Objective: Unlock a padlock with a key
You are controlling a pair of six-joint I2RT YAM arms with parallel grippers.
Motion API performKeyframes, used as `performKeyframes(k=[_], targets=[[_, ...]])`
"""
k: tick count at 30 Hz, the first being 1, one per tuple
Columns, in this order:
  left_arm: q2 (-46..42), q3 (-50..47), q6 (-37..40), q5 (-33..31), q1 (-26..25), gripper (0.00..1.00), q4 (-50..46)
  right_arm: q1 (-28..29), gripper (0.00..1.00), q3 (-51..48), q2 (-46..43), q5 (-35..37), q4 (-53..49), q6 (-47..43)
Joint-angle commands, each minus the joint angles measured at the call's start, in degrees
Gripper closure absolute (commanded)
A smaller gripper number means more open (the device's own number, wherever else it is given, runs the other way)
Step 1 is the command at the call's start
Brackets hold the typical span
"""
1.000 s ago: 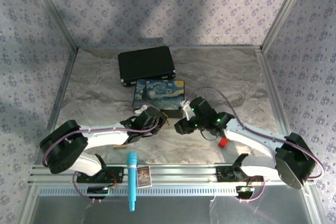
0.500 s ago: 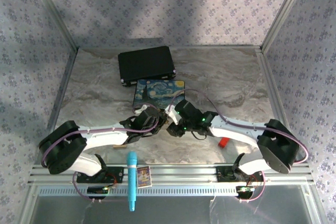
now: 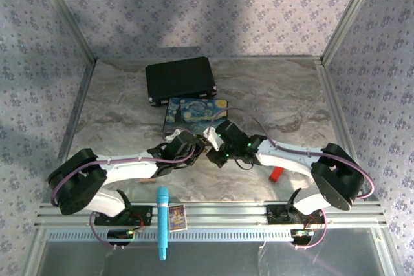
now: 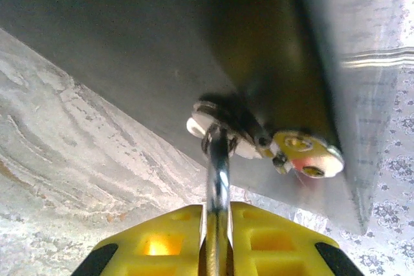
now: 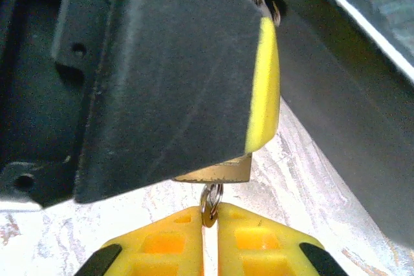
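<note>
Both grippers meet tip to tip in the middle of the table, just in front of the painted box. My left gripper (image 3: 198, 151) (image 4: 218, 210) is shut on the padlock (image 4: 218, 176), whose silvery metal runs up out of the yellow fingers. In the right wrist view, the brass underside of the padlock (image 5: 217, 171) pokes out beneath the left gripper's black finger. The key (image 5: 210, 201), on a small ring, hangs from that underside. My right gripper (image 3: 216, 151) (image 5: 208, 211) is shut on the key's lower end.
A painted box (image 3: 195, 113) lies right behind the grippers, and a black case (image 3: 180, 79) behind that. A red block (image 3: 276, 174) sits near the right forearm. A teal pen (image 3: 162, 221) and a small card (image 3: 177, 216) rest on the front rail.
My right arm has swung left until its gripper reached the left gripper, and its jaws have closed on the key. The left arm has stayed still with the padlock.
</note>
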Motion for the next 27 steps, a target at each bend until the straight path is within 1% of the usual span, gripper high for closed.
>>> performKeyframes(k=[1,6,9,13,16,21,24,27], targets=[[-1.3,0.4,-0.7,3.3,-0.8,1.0,5.7,-2.2,0.9,-0.2,0.8,-5.1,6.3,2.5],[-1.2,0.0,-0.3,4.2,-1.6,1.0,6.6,-8.2,0.9,-2.3,1.6,-15.4,11.6,8.7],[-0.9,-0.7,-0.8,4.4,-1.9,1.0,8.3,-11.3,0.9,-3.2,2.5,-19.2,13.7,13.1],[-0.8,-1.3,-1.2,4.5,-2.1,1.0,9.1,-14.4,0.9,-3.5,4.1,-21.0,14.0,17.8],[-0.9,-1.5,-1.1,4.5,-2.2,1.0,9.0,-15.2,0.89,-4.1,4.7,-22.3,15.6,21.0],[-1.1,-2.6,-1.7,4.5,-2.3,1.0,9.2,-16.2,0.8,-4.8,4.8,-22.6,16.7,26.1],[-1.1,-3.2,-1.9,4.3,-2.3,1.0,9.3,-15.8,0.78,-5.3,4.8,-22.9,18.0,28.0],[-0.9,-3.4,-2.1,4.3,-2.5,1.0,9.6,-15.9,0.71,-5.4,4.6,-22.4,17.7,29.9]])
